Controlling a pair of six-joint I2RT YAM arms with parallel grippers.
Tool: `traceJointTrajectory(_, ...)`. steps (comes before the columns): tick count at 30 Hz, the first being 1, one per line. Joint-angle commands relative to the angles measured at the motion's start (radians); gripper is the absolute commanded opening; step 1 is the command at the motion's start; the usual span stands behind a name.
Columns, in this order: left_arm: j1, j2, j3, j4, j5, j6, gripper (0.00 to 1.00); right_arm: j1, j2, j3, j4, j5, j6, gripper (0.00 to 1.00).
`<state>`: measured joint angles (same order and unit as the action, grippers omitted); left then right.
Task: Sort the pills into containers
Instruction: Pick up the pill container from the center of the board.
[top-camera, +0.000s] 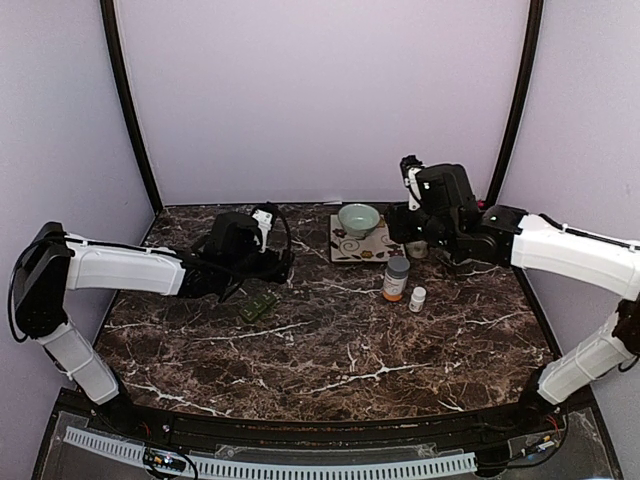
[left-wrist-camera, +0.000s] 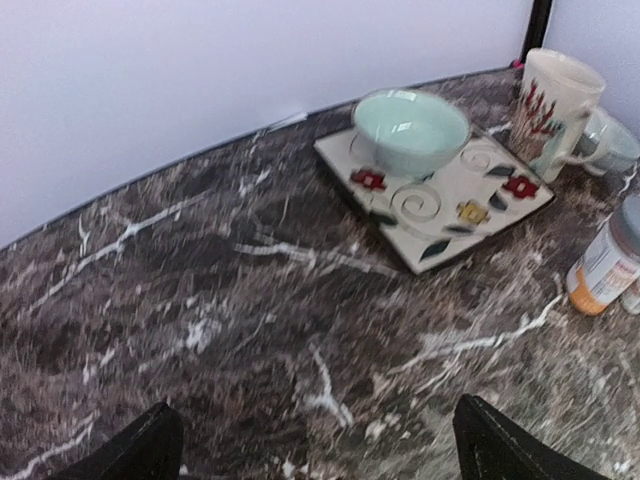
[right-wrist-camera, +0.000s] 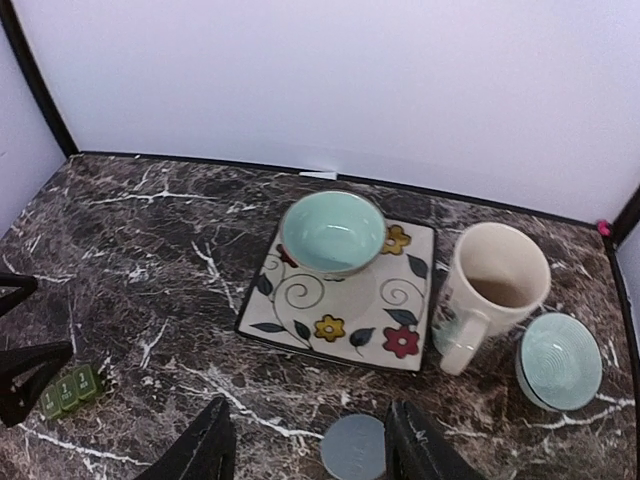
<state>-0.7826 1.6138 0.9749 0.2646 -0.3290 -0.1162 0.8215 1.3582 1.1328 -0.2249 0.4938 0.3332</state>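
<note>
On the dark marble table (top-camera: 330, 350), the small green pill box (top-camera: 258, 307) lies flat towards the left-centre, well apart from the other things. From the top view it sits just in front of the left arm's black wrist. From the right wrist view it shows three square compartments side by side, close beside the tips of the left arm's fingers at the picture's left edge.

The left gripper (left-wrist-camera: 317, 420) has its fingers spread wide, with only bare marble between them. The right gripper (right-wrist-camera: 310, 420) is also spread and hangs above the amber bottle (top-camera: 396, 279), whose grey top shows between the two fingers; it does not touch the bottle as far as can be seen. A small white bottle (top-camera: 417, 298) stands just beside the bottle, on its right.

Behind the bottle a square flowered plate (right-wrist-camera: 345, 300) carries a pale green bowl (right-wrist-camera: 332, 233) on its back left corner. A cream mug (right-wrist-camera: 495, 290) stands upright just right of the plate, and a round pale green dish (right-wrist-camera: 560, 360) lies beside the mug.

The pills are too small to make out in any view.
</note>
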Motion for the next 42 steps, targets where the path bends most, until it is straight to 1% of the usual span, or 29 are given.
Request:
traceJointTrajectory(1, 0.004, -0.077, -0.082, -0.086, -0.062, -0.135, 0.97, 0.053, 0.118, 0.120, 0.059, -0.063, -0.098, 0.52)
traceJointTrajectory(6, 0.012, -0.116, -0.164, -0.141, -0.086, -0.220, 0.97, 0.085, 0.269, 0.217, 0.063, -0.119, -0.137, 0.52)
traceJointTrajectory(10, 0.019, -0.138, -0.212, -0.181, -0.098, -0.251, 0.97, 0.095, 0.331, 0.253, 0.076, -0.165, -0.135, 0.52)
traceJointTrajectory(14, 0.035, -0.153, -0.251, -0.190, -0.068, -0.262, 0.97, 0.107, 0.375, 0.276, 0.079, -0.190, -0.135, 0.53)
traceJointTrajectory(21, 0.046, -0.136, -0.260, -0.218, 0.005, -0.258, 0.98, 0.120, 0.413, 0.286, 0.084, -0.219, -0.124, 0.53)
traceJointTrajectory(29, 0.052, -0.084, -0.246, -0.233, 0.079, -0.242, 0.98, 0.129, 0.440, 0.285, 0.092, -0.237, -0.115, 0.53)
traceJointTrajectory(42, 0.052, -0.018, -0.229, -0.257, 0.087, -0.217, 0.97, 0.130, 0.444, 0.271, 0.108, -0.247, -0.108, 0.53)
